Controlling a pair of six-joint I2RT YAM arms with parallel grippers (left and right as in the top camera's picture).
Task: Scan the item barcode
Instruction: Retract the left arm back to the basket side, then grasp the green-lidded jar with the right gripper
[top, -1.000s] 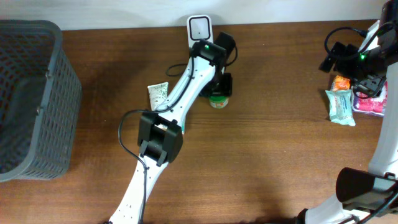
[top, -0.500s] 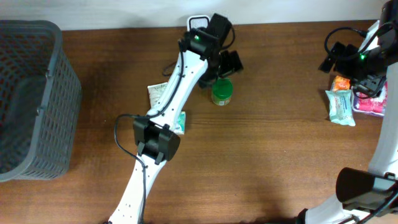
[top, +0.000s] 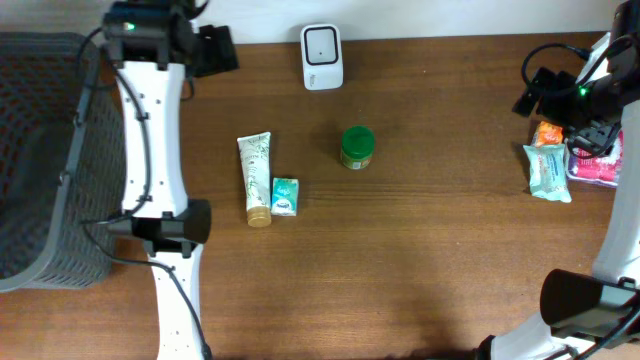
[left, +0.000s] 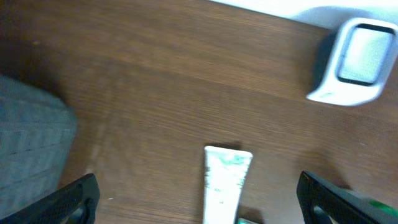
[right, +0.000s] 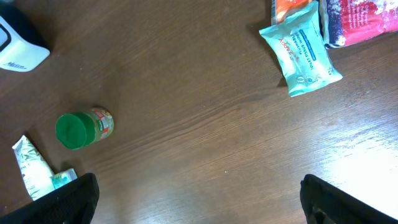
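My left gripper (top: 226, 50) hangs wide and empty at the table's 11 o'clock, beside the basket (top: 40, 150), with its arm stretched straight back toward 7. My right gripper (top: 533, 93) is also spread wide at 2 o'clock, near the packets (top: 548, 172). The green-lidded jar (top: 357, 146) stands upright at 5 o'clock of the scanner (top: 322, 57).

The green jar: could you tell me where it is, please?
Overhead, the jar sits mid-table, just in front of the scanner and right of the tube.

Bright, even light; left wrist view blurred, glare on table (right: 367, 155).
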